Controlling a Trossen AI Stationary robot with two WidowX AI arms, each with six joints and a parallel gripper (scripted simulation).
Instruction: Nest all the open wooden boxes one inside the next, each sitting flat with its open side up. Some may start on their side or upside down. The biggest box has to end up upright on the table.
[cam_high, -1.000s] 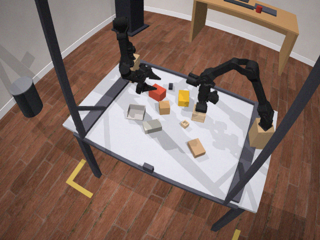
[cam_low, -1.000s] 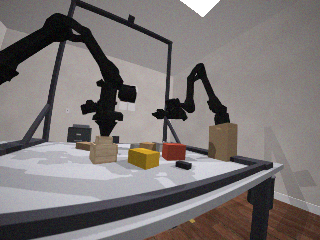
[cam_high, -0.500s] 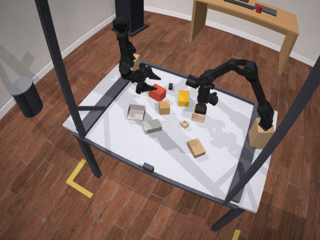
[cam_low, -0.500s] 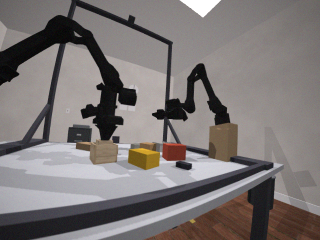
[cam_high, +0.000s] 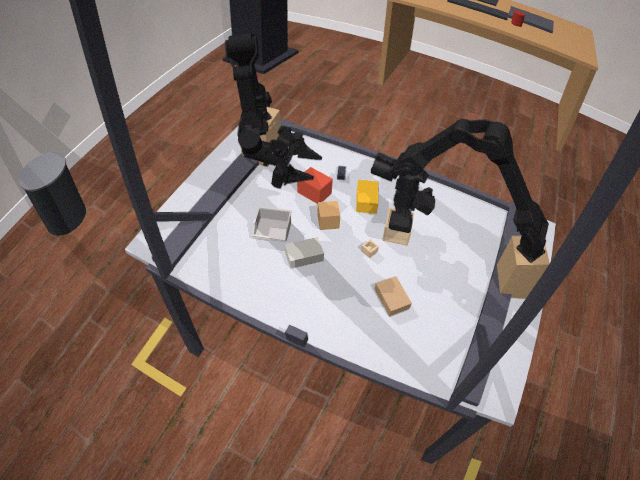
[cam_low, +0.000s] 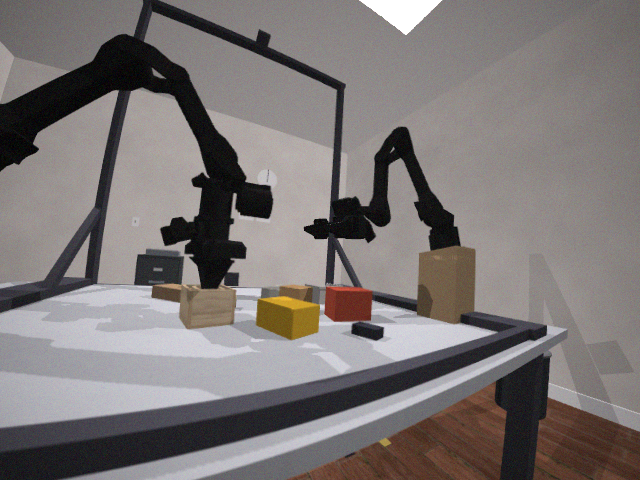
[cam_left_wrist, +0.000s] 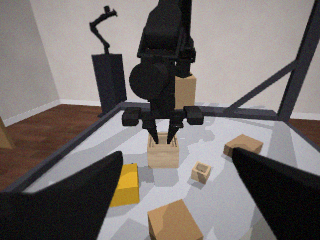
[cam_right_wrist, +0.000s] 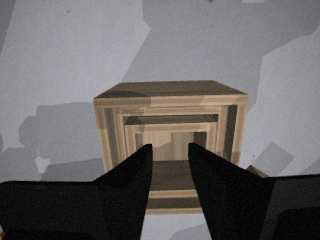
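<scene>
My right gripper (cam_high: 399, 222) (cam_low: 210, 284) (cam_left_wrist: 162, 144) (cam_right_wrist: 170, 149) points straight down and has its fingers parted inside the opening of a smaller wooden box (cam_right_wrist: 170, 120). That box sits open side up inside a larger tan wooden box (cam_high: 397, 236) (cam_low: 206, 307) (cam_left_wrist: 163, 156) (cam_right_wrist: 170, 100) upright on the table. A tiny open box (cam_high: 369, 248) (cam_left_wrist: 201, 171) stands upright close by. A white open box (cam_high: 271, 223) is upright and a grey box (cam_high: 303, 252) lies on its side. My left gripper (cam_high: 307, 165) (cam_low: 310, 229) is open and empty, held above the red block.
A red block (cam_high: 315, 184) (cam_low: 347, 303), a yellow block (cam_high: 367, 196) (cam_low: 287, 316) and a small dark block (cam_high: 341, 172) lie at the back. Two closed-looking tan boxes (cam_high: 328, 214) (cam_high: 392, 295) lie on the table. A tall tan pedestal (cam_high: 522, 271) bears the right arm's base.
</scene>
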